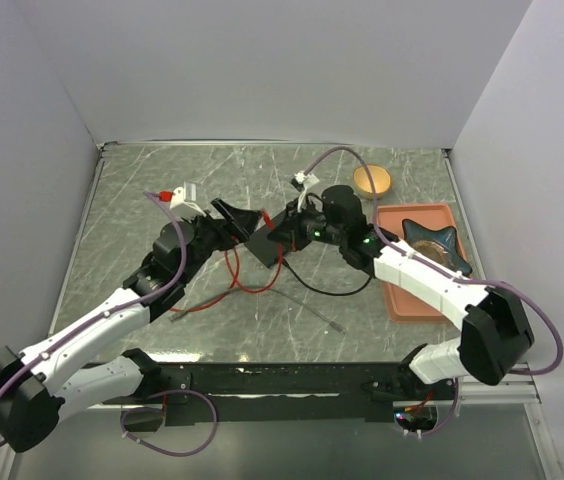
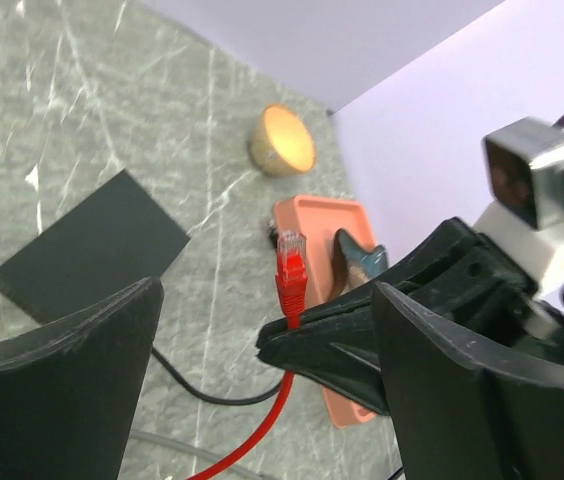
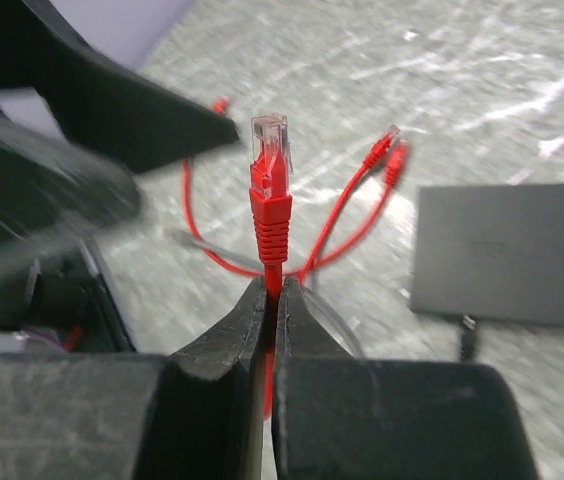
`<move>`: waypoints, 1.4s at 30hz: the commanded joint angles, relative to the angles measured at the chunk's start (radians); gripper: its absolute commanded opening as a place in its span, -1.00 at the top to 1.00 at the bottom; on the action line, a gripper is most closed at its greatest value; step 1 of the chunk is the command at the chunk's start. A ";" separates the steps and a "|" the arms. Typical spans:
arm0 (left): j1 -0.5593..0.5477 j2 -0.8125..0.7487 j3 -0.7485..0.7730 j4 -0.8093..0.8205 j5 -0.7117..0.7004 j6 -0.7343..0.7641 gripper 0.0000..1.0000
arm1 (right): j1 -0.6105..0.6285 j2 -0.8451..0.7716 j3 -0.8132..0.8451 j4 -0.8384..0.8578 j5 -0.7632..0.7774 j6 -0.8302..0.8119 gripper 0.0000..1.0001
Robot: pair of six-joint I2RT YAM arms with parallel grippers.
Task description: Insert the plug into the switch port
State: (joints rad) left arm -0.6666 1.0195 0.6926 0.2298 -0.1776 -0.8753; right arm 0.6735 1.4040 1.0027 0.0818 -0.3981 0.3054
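Overhead, mid-table: both arms meet above the flat black box (image 1: 265, 247), lying askew on the veined grey table (image 1: 142, 190). Bare room to the left and rear; an orange tray (image 1: 402, 295) and a round tan bowl (image 1: 372, 180) crowd the right edge. Nearly nose to nose, the left gripper (image 1: 234, 214) and right gripper (image 1: 287, 230); loops of red cable (image 1: 237, 285) and a thin black lead (image 1: 322, 290) lie below them. Left wrist view: left fingers matte black, spread wide, grasping nothing. Between them the right gripper's pointed tips pinch the red cable just under the plug (image 2: 291, 255), which stands upright with a clear tip and ribbed red boot. Box lies apart, lower left. Right wrist view: right jaws clamped on the cable, plug standing above the tips. Box off to the right, matte, sharp-cornered; its switch port row not discernible.
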 commanded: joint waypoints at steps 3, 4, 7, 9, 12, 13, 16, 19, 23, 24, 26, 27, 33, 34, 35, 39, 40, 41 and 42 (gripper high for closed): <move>0.012 -0.076 -0.002 0.103 0.110 0.091 -0.79 | -0.094 -0.108 0.074 -0.221 -0.173 -0.237 1.00; 0.015 -0.076 -0.013 0.147 0.139 0.102 -0.78 | -0.110 -0.109 0.082 -0.243 -0.232 -0.259 1.00; 0.028 -0.055 -0.019 0.225 0.286 0.154 -0.75 | -0.163 -0.112 0.099 -0.306 -0.447 -0.334 1.00; 0.028 -0.039 -0.024 0.268 0.381 0.170 -0.72 | -0.181 -0.105 0.112 -0.352 -0.593 -0.371 1.00; 0.030 -0.033 -0.060 0.384 0.463 0.165 -0.67 | -0.181 -0.111 0.129 -0.347 -0.666 -0.371 1.00; 0.030 -0.033 -0.061 0.391 0.467 0.167 -0.66 | -0.181 -0.120 0.119 -0.309 -0.622 -0.353 1.00; 0.030 -0.041 -0.036 0.332 0.407 0.150 -0.59 | -0.178 -0.155 0.126 -0.330 -0.418 -0.307 1.00; 0.030 -0.032 0.001 0.238 0.305 0.098 -0.51 | -0.147 -0.161 0.177 -0.393 -0.196 -0.284 1.00; 0.027 0.001 0.044 0.152 0.238 0.016 -0.48 | -0.016 -0.163 0.206 -0.456 0.271 -0.287 1.00; 0.027 0.020 0.053 0.137 0.240 0.010 -0.47 | 0.003 -0.160 0.209 -0.459 0.322 -0.287 1.00; 0.019 0.040 0.076 0.122 0.239 -0.002 -0.47 | 0.062 -0.161 0.202 -0.450 0.446 -0.292 1.00; 0.016 0.054 0.079 0.121 0.239 -0.005 -0.46 | 0.084 -0.161 0.191 -0.438 0.488 -0.296 1.00; 0.005 0.077 0.102 0.072 0.181 -0.036 -0.30 | 0.196 -0.165 0.178 -0.412 0.680 -0.330 1.00; 0.005 0.080 0.104 0.066 0.181 -0.039 -0.28 | 0.208 -0.163 0.178 -0.409 0.697 -0.331 1.00; 0.005 0.085 0.107 0.063 0.181 -0.039 -0.26 | 0.221 -0.158 0.177 -0.404 0.711 -0.339 1.00; 0.004 0.093 0.094 0.103 0.194 -0.048 -0.18 | 0.277 -0.123 0.204 -0.421 0.791 -0.354 1.00; 0.004 0.090 0.088 0.112 0.197 -0.054 -0.18 | 0.290 -0.114 0.211 -0.428 0.806 -0.356 1.00; 0.004 0.088 0.084 0.127 0.198 -0.056 -0.18 | 0.297 -0.105 0.212 -0.429 0.809 -0.358 1.00; 0.004 0.083 0.081 0.131 0.198 -0.056 -0.18 | 0.301 -0.103 0.212 -0.429 0.808 -0.358 1.00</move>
State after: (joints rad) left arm -0.6567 1.1149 0.7525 0.2955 0.0273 -0.9062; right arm 0.9459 1.2804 1.1671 -0.3607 0.3058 -0.0296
